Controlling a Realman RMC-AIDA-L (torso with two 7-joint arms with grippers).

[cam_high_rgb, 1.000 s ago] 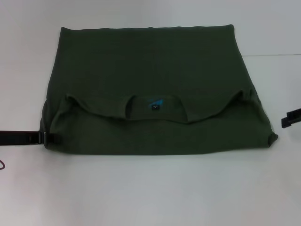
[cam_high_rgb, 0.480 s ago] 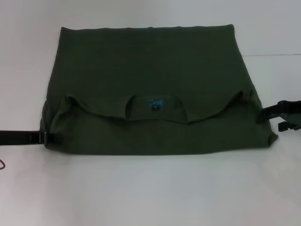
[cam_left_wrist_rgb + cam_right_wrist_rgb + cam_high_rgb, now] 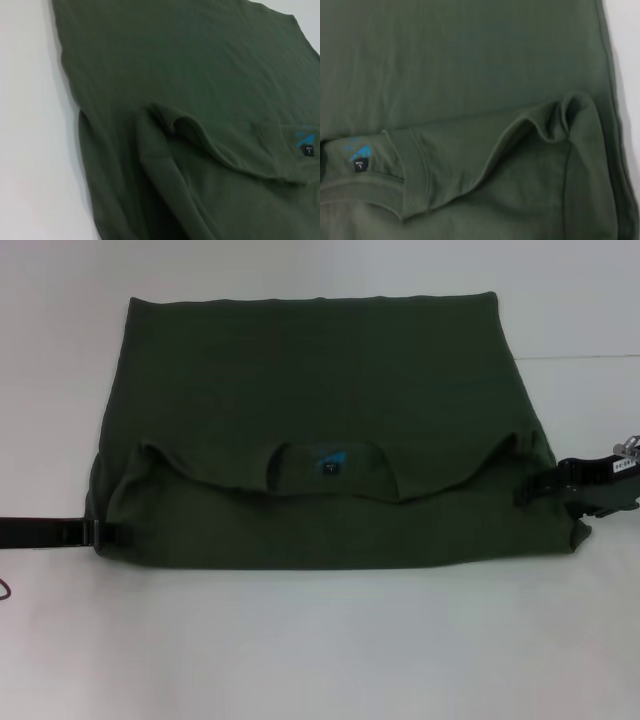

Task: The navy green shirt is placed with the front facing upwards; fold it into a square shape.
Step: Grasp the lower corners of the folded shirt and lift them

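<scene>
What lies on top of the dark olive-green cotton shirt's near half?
The dark olive-green cotton shirt's collar end is folded back over it, blue neck label showing. Anything printed beneath is covered.

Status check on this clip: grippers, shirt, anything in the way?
Left gripper at shirt's left edge; right gripper at right edge. Shirt partly folded, collar label showing. No obstruction visible.

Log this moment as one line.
shirt: collar end folded over | left gripper: at left edge | right gripper: at right edge

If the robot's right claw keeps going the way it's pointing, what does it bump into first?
Probably the olive green shirt: the right gripper points inward at the shirt's right edge, seemingly already touching the fabric there, though its height above it is unclear.
</scene>
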